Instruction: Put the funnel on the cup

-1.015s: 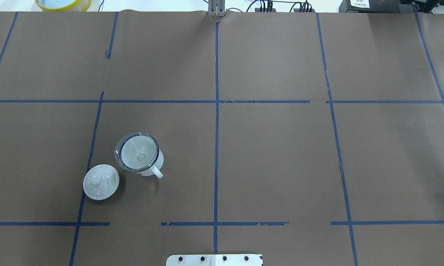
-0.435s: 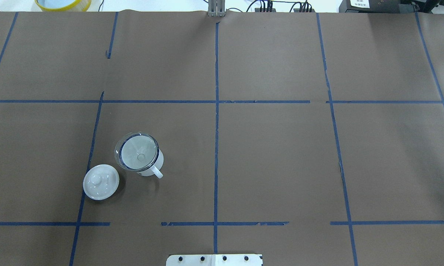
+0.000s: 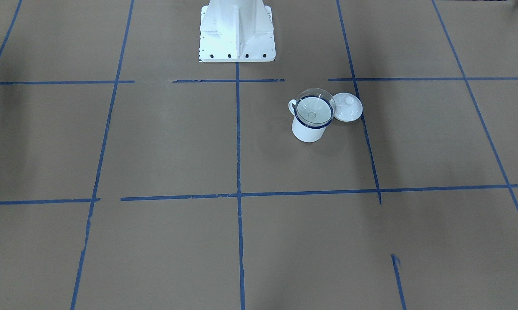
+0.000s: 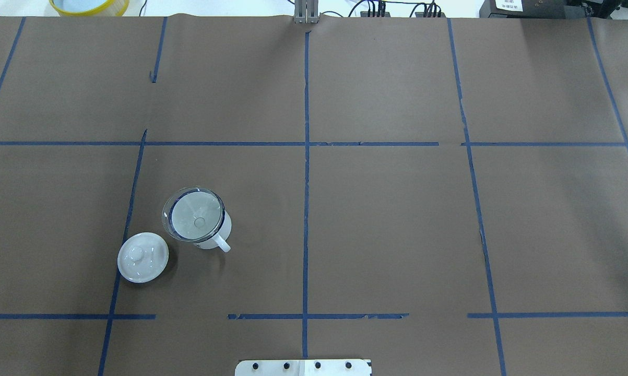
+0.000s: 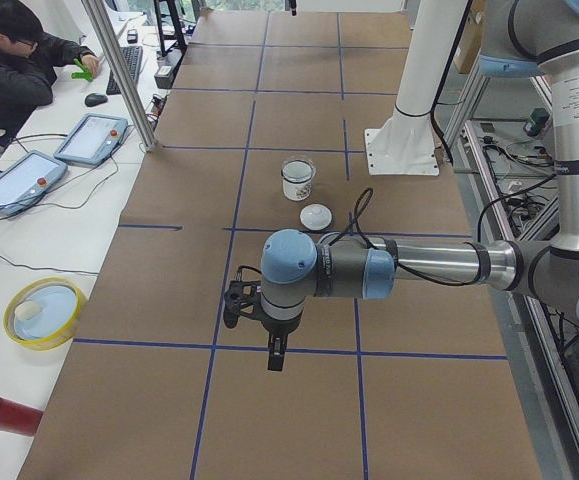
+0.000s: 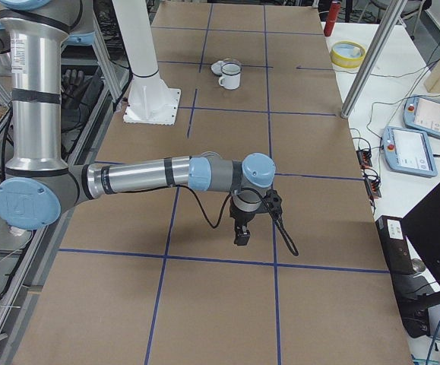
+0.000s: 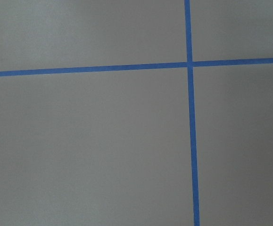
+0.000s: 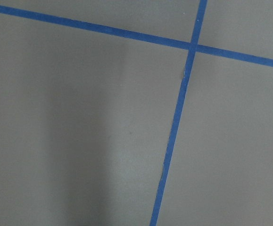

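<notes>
The clear funnel (image 4: 194, 215) sits in the mouth of the white, blue-rimmed cup (image 4: 225, 225), spout down, on the table's left half. In the front-facing view the funnel (image 3: 314, 108) rests on the cup (image 3: 307, 132) in the same way. Neither gripper shows in the overhead or front-facing views. My left gripper (image 5: 274, 356) hangs over the table's left end, far from the cup (image 5: 297, 180). My right gripper (image 6: 241, 236) hangs over the right end, far from the cup (image 6: 230, 76). I cannot tell whether either is open or shut. Both wrist views show only brown paper and blue tape.
A round white lid with a knob (image 4: 142, 257) lies next to the cup, on its left and nearer me. The white robot base plate (image 4: 303, 367) is at the near edge. A yellow bowl (image 5: 44, 312), a red cylinder (image 5: 4, 413) and an operator (image 5: 14, 60) are beside the table.
</notes>
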Action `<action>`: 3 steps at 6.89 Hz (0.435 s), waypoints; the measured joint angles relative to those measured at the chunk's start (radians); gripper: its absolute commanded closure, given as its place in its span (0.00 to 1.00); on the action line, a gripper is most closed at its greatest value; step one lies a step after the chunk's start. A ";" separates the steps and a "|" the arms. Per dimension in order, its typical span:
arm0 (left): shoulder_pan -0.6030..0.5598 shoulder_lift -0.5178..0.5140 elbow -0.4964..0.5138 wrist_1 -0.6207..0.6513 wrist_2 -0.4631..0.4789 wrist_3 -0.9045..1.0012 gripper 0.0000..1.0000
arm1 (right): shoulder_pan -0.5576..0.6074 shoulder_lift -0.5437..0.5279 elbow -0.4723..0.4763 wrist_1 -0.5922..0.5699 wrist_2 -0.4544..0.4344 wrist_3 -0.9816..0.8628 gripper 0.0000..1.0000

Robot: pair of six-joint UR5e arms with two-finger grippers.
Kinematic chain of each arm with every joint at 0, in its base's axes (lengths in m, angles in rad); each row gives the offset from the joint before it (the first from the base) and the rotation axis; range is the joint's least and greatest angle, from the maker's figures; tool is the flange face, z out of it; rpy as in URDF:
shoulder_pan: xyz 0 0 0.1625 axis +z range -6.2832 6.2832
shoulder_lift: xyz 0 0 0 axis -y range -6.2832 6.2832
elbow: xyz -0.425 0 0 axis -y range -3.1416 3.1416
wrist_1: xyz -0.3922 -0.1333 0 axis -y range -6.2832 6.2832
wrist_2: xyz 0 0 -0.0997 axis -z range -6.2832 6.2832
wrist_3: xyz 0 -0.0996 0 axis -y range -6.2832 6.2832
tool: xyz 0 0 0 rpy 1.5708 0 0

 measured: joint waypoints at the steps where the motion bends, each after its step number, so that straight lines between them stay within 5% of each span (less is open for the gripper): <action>1: 0.000 -0.001 -0.004 0.000 -0.003 0.001 0.00 | 0.000 0.000 0.000 0.000 0.000 0.000 0.00; 3: 0.006 -0.002 -0.009 0.031 -0.031 0.001 0.00 | 0.000 0.000 0.000 0.000 0.000 0.000 0.00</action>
